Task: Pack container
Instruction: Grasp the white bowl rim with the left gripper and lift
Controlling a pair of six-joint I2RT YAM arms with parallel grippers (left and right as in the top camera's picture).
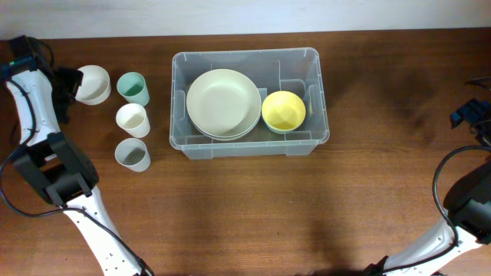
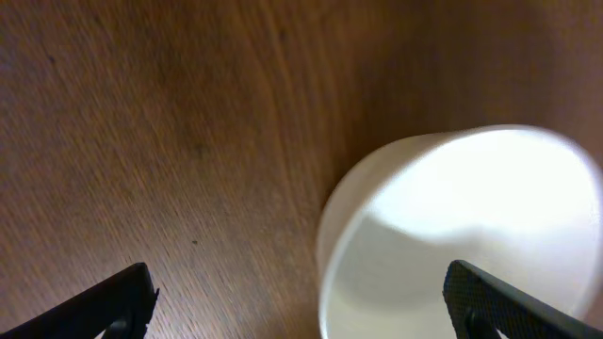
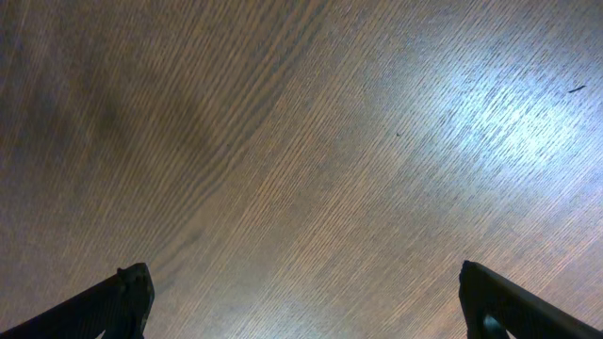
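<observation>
- Two tools, both released: the left tool (image 2: 297, 301) has its dark fingers spread wide with nothing between them gripped. The right tool (image 3: 301, 292) is spread just as wide over bare wood.
- In the left wrist view, a white bowl (image 2: 471, 235) fills the lower right of the frame. Its rim lies between the two fingertips, and I cannot tell whether either one touches it.
- In the overhead view, this bowl sits in the upper left of the frame, just beside the left tool.
- Right of the bowl, three cups stand in a column: a teal cup (image 1: 133, 87), a white cup (image 1: 132, 119) and a grey cup (image 1: 132, 154).
- The container (image 1: 245, 147) stands at upper centre of the overhead frame, near the cups and well apart from the right tool.
- Inside it, a stack of pale green plates (image 1: 223, 102) lies on the left and a yellow bowl (image 1: 284, 110) on the right.
- The desk (image 1: 230, 215) is dark brown wood with a visible grain, and light glares off it in the right wrist view.
- A pale strip (image 1: 245, 15) runs beyond its far edge at the top of the frame.
- The left arm rises from the lower left, bends at a black joint, and reaches up the left edge.
- The right arm rises from the lower right, and its tool sits at the right edge.
</observation>
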